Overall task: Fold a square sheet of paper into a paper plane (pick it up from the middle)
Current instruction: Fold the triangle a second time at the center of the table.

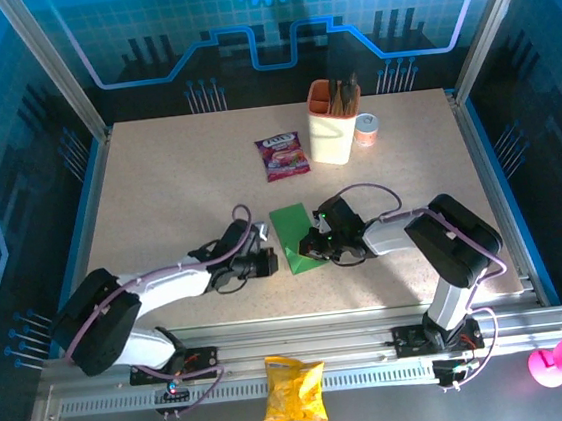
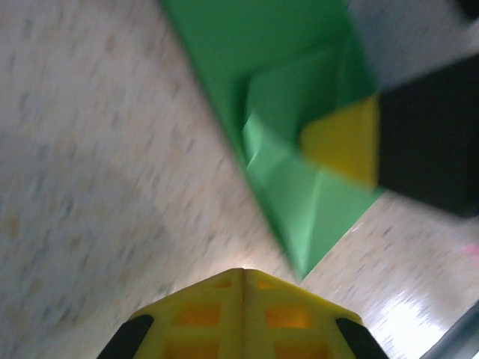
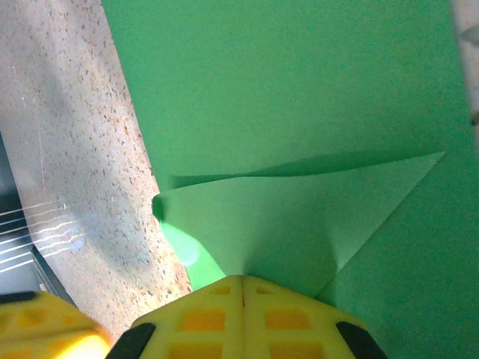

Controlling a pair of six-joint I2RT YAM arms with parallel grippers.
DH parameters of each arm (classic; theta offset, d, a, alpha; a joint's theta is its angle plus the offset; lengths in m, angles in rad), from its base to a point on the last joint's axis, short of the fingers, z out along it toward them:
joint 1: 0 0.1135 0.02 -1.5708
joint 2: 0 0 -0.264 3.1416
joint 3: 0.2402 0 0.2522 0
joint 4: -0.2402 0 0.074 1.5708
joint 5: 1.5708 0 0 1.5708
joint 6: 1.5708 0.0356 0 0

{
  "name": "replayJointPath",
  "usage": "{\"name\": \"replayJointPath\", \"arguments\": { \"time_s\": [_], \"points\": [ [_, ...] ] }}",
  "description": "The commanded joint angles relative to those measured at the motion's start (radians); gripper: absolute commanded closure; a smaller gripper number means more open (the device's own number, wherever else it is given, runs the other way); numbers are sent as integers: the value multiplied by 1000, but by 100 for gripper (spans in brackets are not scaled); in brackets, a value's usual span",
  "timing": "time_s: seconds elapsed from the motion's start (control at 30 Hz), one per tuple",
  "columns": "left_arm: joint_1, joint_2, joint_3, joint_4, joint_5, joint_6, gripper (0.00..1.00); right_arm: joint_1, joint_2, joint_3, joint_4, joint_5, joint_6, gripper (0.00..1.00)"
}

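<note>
Logging the largest item first: the speckled bench (image 1: 160, 203) carries everything except the snack bag and the pink cups.

- The square sheet of paper (image 1: 291, 231), bright green, lies on the bench directly under and ahead of the right hand (image 3: 243, 280). It sits just past the fingertips of the left hand (image 2: 243, 273).
- Right wrist view: one triangular flap is folded over and stands slightly off the sheet, with a shadow beneath it. Its lower edge runs into the right hand's tips.
- Right hand: yellow fingers (image 3: 202, 318) are clenched with no gap, apparently pinching that flap.
- Left hand: also clenched, gripping nothing. Its tips are just short of the sheet's near corner; whether they touch, I cannot tell.
- Left wrist view: blurred. The right hand's black-and-yellow body rests over the creased part of the sheet.
- White holder (image 1: 331, 135): well beyond both hands, with sticks standing in it.
- Yellow crisp bag (image 1: 293, 390): behind the hands, on the frame rail.
- Purple sachet (image 1: 282, 156): beyond the hands, to the left of the holder.
</note>
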Motion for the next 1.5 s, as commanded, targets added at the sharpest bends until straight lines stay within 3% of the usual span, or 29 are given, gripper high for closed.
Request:
{"name": "replayJointPath", "arguments": {
  "time_s": [0.0,0.23,0.73,0.97,1.1,1.17,1.47],
  "points": [
    [19,79,96,53,93,0,100,21,16,-46,-89,79,22,100],
    [21,199,176,87,111,17,100,31,3,-59,-83,86,31,100],
    [53,315,188,80,10,-20,100,33,-1,-70,-79,83,36,100],
    [55,350,213,55,19,1,100,22,-46,-32,-108,43,3,100],
    [55,360,213,47,29,9,100,-15,-146,8,-182,36,-61,66],
    [55,362,212,48,32,9,100,-42,-199,18,-252,56,-93,58],
    [55,360,196,58,37,7,100,-134,-305,-50,-361,79,-169,54]
  ]
}}
